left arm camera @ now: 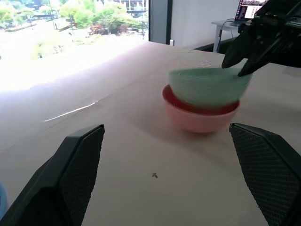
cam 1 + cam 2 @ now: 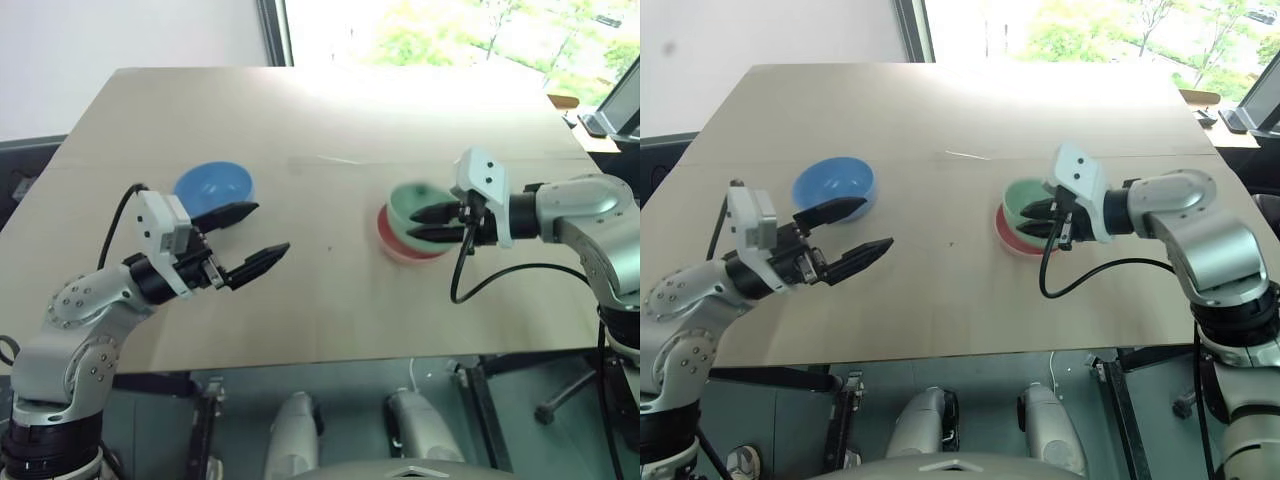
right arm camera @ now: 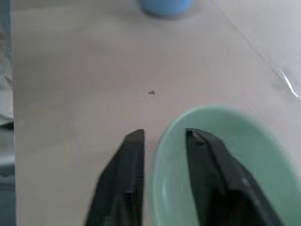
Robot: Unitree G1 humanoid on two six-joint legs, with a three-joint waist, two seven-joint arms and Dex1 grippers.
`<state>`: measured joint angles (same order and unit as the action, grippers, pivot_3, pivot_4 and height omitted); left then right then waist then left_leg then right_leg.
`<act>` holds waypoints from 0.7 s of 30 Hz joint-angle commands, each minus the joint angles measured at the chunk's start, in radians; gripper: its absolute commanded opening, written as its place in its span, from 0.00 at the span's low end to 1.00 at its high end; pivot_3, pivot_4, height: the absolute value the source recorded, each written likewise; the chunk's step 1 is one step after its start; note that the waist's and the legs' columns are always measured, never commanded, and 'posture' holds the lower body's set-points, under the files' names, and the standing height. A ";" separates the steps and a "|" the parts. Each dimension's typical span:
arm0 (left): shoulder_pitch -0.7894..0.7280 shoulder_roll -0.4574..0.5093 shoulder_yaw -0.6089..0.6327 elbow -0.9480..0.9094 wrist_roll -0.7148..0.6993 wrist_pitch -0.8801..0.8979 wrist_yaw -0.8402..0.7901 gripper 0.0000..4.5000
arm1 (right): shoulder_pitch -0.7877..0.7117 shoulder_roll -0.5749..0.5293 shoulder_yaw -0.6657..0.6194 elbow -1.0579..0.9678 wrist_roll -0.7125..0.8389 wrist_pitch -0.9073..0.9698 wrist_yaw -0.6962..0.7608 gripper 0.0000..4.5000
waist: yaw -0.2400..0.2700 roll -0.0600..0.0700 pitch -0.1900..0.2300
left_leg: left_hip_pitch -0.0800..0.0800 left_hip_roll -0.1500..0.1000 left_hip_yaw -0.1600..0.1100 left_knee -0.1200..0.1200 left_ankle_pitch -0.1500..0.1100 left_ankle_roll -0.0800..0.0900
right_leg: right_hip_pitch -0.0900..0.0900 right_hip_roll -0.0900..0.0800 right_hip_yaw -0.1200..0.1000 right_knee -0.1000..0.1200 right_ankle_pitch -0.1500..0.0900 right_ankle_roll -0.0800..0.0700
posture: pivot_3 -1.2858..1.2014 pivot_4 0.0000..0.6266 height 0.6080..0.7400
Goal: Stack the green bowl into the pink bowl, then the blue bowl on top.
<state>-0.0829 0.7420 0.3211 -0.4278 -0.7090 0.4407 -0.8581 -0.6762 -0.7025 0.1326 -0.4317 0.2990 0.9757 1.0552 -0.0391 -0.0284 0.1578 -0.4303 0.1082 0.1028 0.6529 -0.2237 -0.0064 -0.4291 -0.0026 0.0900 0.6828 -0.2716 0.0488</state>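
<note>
Light wooden table (image 2: 330, 300) before a bright window, with green trees outside.

From the left eye: on the robot's left side of the table, the blue bowl (image 2: 215, 183), alone and upright. Just in front of it, the left gripper (image 2: 255, 235), with fingers spread wide and nothing between them. On the right side, the green bowl (image 2: 415, 200), sitting tilted in the pink bowl (image 2: 405, 245). At its rim, the right gripper (image 2: 425, 222), one finger inside the bowl and one outside.

From the left wrist: between the two wide black fingers (image 1: 70, 179), bare table and a small dark speck (image 1: 154, 175). Beyond that, the green bowl leaning in the pink bowl, with the right gripper's tips at its far edge.

From the right wrist: the green rim between the two fingers (image 3: 124, 179), with a thin gap on each side, so released or not, cannot tell. Farther off, the blue bowl, with open table and nothing in the way.
</note>
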 commanded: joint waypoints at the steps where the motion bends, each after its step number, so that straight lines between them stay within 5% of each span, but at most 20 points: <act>1: -0.036 0.014 -0.008 0.022 0.013 -0.018 -0.022 1.00 | 0.020 0.001 -0.007 -0.018 0.003 -0.001 -0.071 0.63 | 0.002 0.000 0.000 | 0.000 0.000 0.000 0.000 0.000 0.000 | 0.000 0.000 0.000 0.000 0.000 0.000 | 0.52 0.24 1.00; 6: -0.066 0.027 -0.021 0.025 0.105 -0.001 0.073 1.00 | 0.079 0.053 -0.091 -0.024 -0.008 -0.153 -0.186 0.99 | 0.006 0.000 0.000 | -0.002 0.000 -0.001 0.000 0.000 0.000 | 0.000 0.000 -0.001 -0.002 0.000 0.000 | 0.52 0.24 1.00; 10: -0.091 0.096 -0.075 -0.008 0.316 0.098 0.256 1.00 | 0.166 0.122 -0.184 -0.042 0.090 -0.282 -0.172 0.99 | 0.008 0.000 0.000 | -0.002 0.000 -0.001 0.000 0.000 0.000 | 0.000 0.000 -0.001 -0.003 0.000 0.000 | 0.52 0.24 1.00; 15: -0.183 0.322 -0.249 0.097 0.580 0.098 0.225 1.00 | 0.173 0.181 -0.185 -0.070 0.186 -0.345 -0.163 0.99 | 0.007 -0.001 0.000 | -0.001 0.000 -0.002 -0.001 0.000 0.000 | 0.000 0.000 -0.002 -0.003 0.000 0.000 | 0.52 0.24 1.00; 21: -0.285 0.360 -0.379 0.199 0.719 0.069 0.185 1.00 | 0.132 0.206 -0.149 -0.034 0.204 -0.406 -0.162 0.99 | 0.011 0.000 0.000 | -0.002 0.000 -0.001 0.000 0.000 0.000 | 0.000 0.000 -0.002 -0.002 0.000 0.000 | 0.52 0.24 1.00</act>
<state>-0.3376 1.0770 -0.0304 -0.2520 -0.0533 0.5390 -0.6589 -0.5242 -0.4936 -0.0131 -0.4558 0.4909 0.6041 0.8907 -0.0282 -0.0288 0.1581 -0.4324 0.1081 0.1021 0.6525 -0.2236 -0.0067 -0.4293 -0.0026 0.0882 0.6805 -0.2715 0.0488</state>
